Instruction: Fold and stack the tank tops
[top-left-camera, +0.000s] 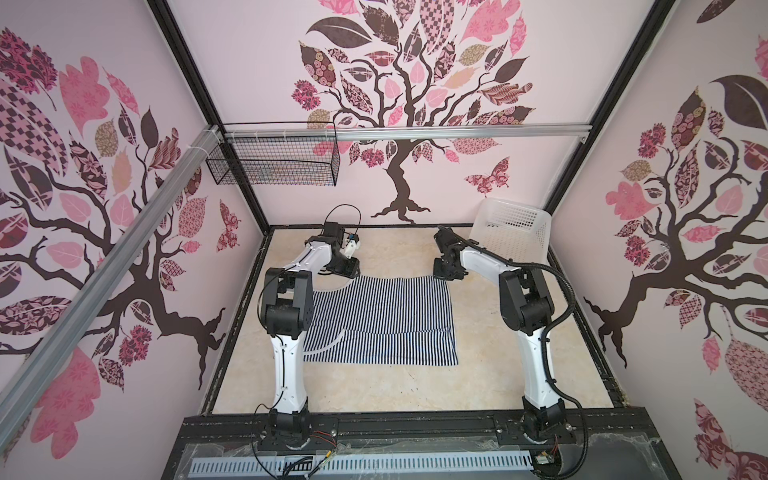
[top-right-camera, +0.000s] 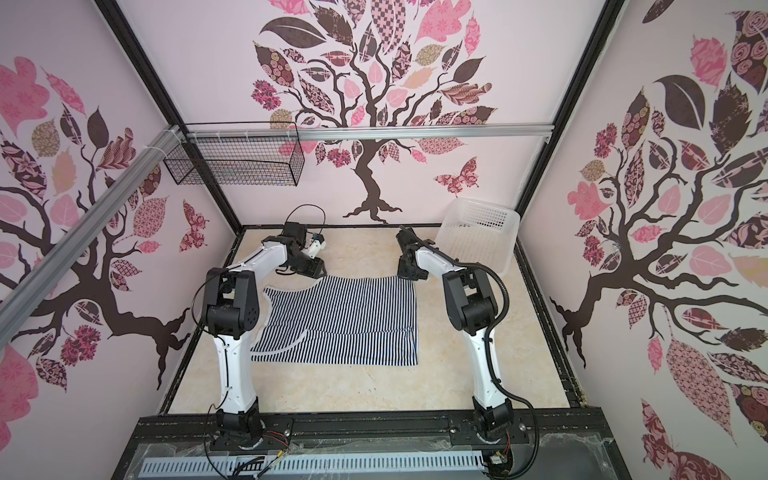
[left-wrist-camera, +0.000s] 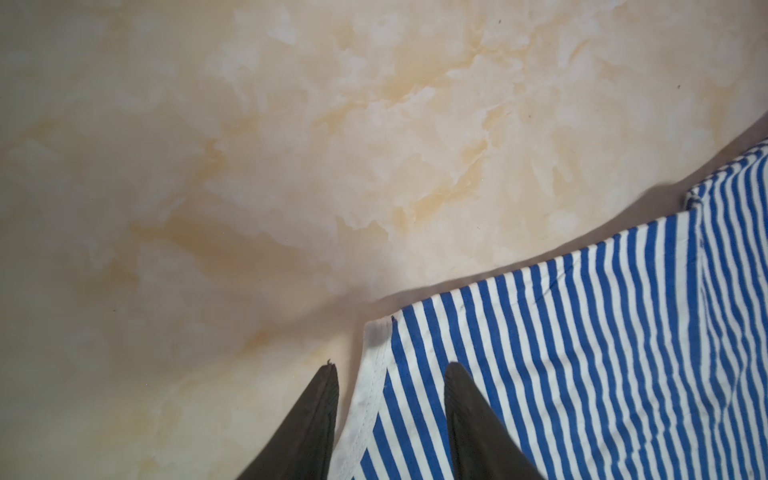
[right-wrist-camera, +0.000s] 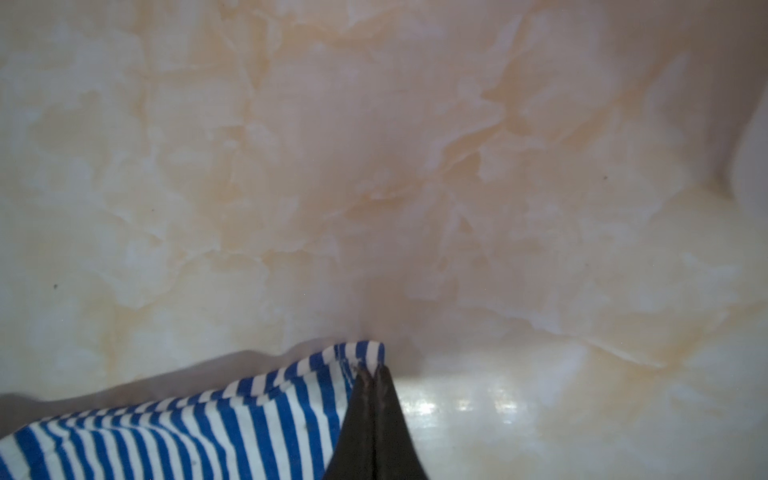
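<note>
Early stage, by the look of it. Only one top (top-left-camera: 374, 316) seen, spread mostly flat in the middle of the table (top-left-camera: 498, 365), shoulders to the left, hem to the right. Layer edge running left-right across the near part, so poss. one lengthwise fold in; can't tell for sure. No finished bundle, no stack anywhere in view. R gripper (right-wrist-camera: 372, 370) pinched tight on the far right hem corner, cloth puckered and raised a bit at the tips. L gripper (left-wrist-camera: 392, 368) not gripping yet: jaws apart, straddling the white-trimmed edge at the far left, one finger over bare table, the other over stripes; touching cloth or not, can't tell. Prob. mid-setup for folding the far edge toward the near side, w/ one corner secured and the other yet to be taken. Left to do, judging from this: close L gripper on its corner, carry both corners over, flatten, fold further to a compact shape, then stack w/ other tops, none visible here. Basket (top-left-camera: 511, 232) at far right by the wall.
</note>
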